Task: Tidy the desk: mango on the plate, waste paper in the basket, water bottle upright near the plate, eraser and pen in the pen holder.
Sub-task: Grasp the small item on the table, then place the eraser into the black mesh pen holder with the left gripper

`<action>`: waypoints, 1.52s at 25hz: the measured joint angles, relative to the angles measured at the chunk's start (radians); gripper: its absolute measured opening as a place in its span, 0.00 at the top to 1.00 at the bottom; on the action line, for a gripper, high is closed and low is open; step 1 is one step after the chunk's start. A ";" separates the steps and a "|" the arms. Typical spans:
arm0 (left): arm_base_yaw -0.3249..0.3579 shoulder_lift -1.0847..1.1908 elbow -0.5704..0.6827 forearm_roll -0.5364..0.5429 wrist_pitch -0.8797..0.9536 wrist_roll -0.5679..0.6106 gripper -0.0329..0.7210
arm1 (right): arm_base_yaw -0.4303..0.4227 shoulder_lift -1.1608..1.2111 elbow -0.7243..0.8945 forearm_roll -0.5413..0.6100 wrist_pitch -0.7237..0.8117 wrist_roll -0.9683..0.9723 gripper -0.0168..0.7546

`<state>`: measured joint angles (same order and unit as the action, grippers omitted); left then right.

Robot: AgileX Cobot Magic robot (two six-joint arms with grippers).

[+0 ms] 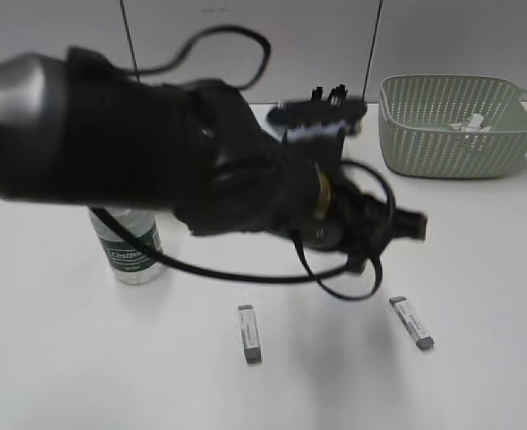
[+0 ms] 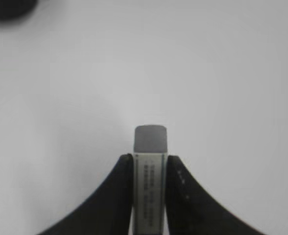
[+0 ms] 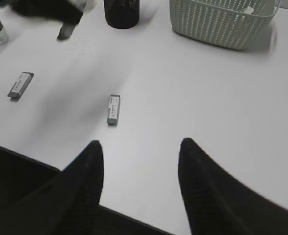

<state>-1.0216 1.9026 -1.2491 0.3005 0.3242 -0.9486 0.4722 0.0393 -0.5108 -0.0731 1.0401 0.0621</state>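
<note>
My left gripper is shut on a grey eraser with a white sleeve and holds it above the white desk. The right wrist view shows it blurred, left of the black mesh pen holder. My right gripper is open and empty over the desk's near edge. Two more erasers lie on the desk. The water bottle stands upright at the left. The waste paper lies in the green basket. Mango and plate are out of view.
The left arm spans the exterior view and hides the middle and back of the desk. The basket stands at the back right. A dark rounded shape sits in the left wrist view's top left corner.
</note>
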 joint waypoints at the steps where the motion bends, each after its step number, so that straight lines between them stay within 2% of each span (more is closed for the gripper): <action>1: 0.015 -0.022 -0.003 0.091 -0.084 0.000 0.77 | 0.000 0.000 0.000 0.000 0.000 0.000 0.46; 5: 0.126 -0.051 -0.035 0.467 -0.315 -0.001 0.77 | 0.000 0.000 0.000 0.000 0.000 0.000 0.46; 7: 0.192 -0.031 -0.069 0.591 -0.374 -0.001 0.77 | 0.000 0.000 0.000 -0.001 0.000 0.000 0.46; 9: 0.264 0.002 -0.111 0.644 -0.432 -0.001 0.77 | 0.000 0.000 0.000 -0.001 0.000 0.000 0.46; 13: 0.375 0.102 -0.218 0.672 -0.520 -0.001 0.77 | 0.000 0.000 0.000 -0.001 0.000 0.000 0.46; 16: 0.422 0.191 -0.299 0.675 -0.583 0.011 0.77 | 0.000 0.000 0.000 -0.001 0.000 0.000 0.46; 21: 0.435 0.313 -0.409 0.678 -0.634 0.031 0.77 | 0.000 0.000 0.000 -0.001 0.000 0.000 0.46; 26: 0.435 0.363 -0.432 0.681 -0.638 0.033 0.76 | 0.000 0.000 0.000 -0.001 0.000 0.000 0.46; 28: 0.435 0.371 -0.435 0.683 -0.637 0.034 0.70 | 0.000 0.000 0.000 -0.001 0.000 0.000 0.46; 31: 0.435 0.372 -0.435 0.683 -0.637 0.035 0.49 | 0.000 0.000 0.000 -0.001 0.000 0.000 0.46; 33: 0.435 0.371 -0.436 0.683 -0.621 0.035 0.40 | 0.000 0.000 0.000 -0.001 0.000 0.000 0.46; 35: 0.433 0.356 -0.436 0.683 -0.541 0.026 0.38 | 0.000 0.000 0.000 -0.001 0.000 0.000 0.46; 38: 0.404 0.281 -0.435 0.641 -0.272 -0.003 0.40 | 0.000 0.000 0.000 -0.001 0.000 0.000 0.46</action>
<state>-0.6174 2.1833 -1.6838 0.9420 0.0523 -0.9514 0.4722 0.0393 -0.5108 -0.0743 1.0401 0.0621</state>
